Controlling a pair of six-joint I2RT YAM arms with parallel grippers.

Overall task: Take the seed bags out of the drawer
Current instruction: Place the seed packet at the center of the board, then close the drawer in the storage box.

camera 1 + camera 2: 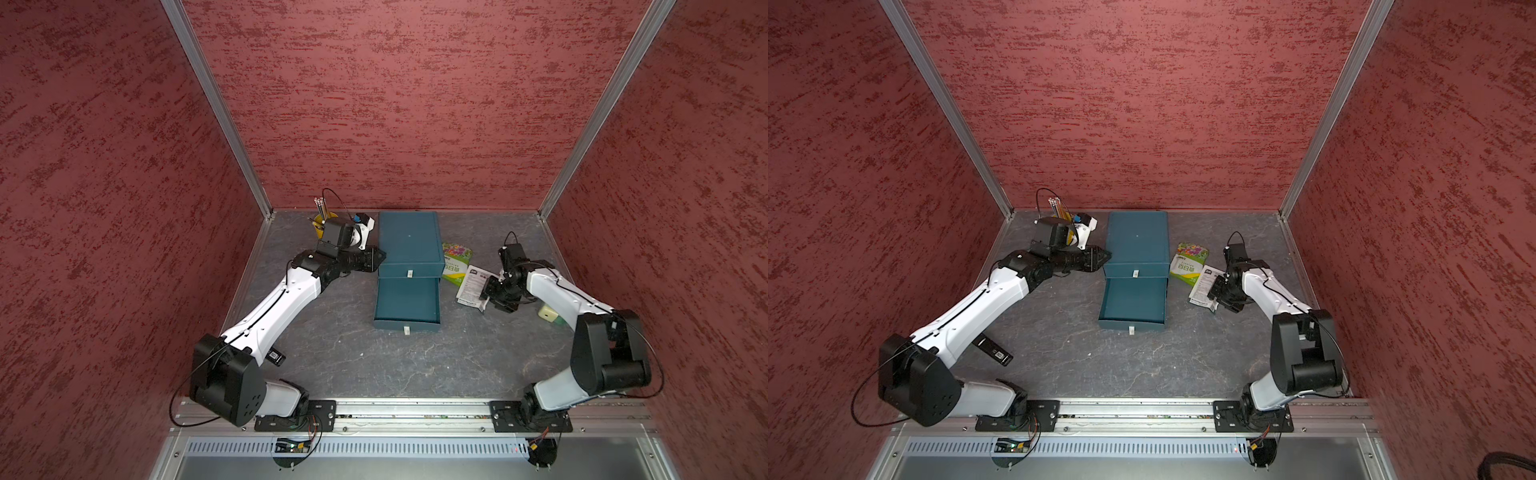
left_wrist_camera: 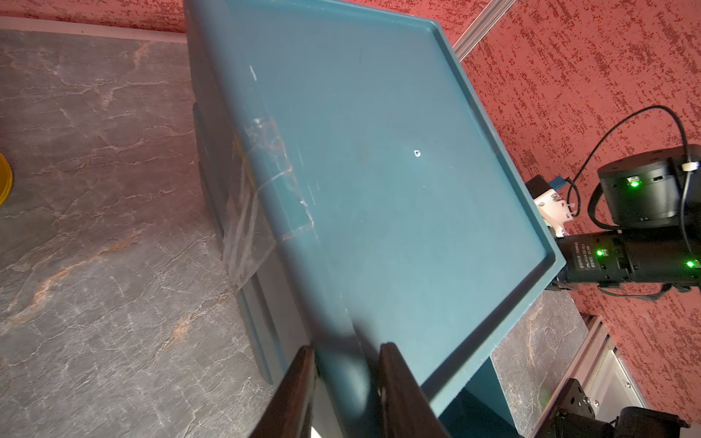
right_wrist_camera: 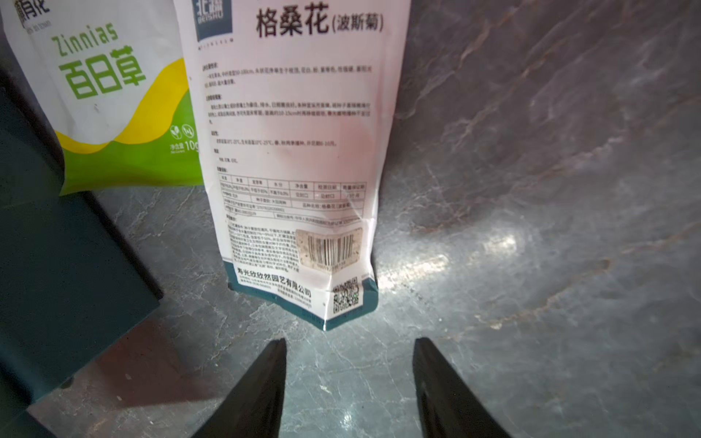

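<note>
Right wrist view: your right gripper (image 3: 349, 341) is hanging, jaws apart, short of the white bag (image 3: 296, 132) lying on the table (image 3: 531, 189) beside the drawer (image 1: 407, 299), left gripper (image 2: 347, 347) clamping the cabinet (image 2: 379, 170); be lifting straight, dragging nothing.

The left arm (image 1: 270, 307) stretches from the lower left of the frame up toward the centre. Its wrist is turned sideways, and the left pincer (image 1: 374, 261) is clamped on the left rim of the teal cabinet (image 1: 409, 241). The right arm (image 1: 557, 291) folds from the lower right up and back toward the centre with its wrist bent low. The right pincer (image 3: 349, 379) has its fingers (image 3: 265, 379) parted, gripping nothing.
</note>
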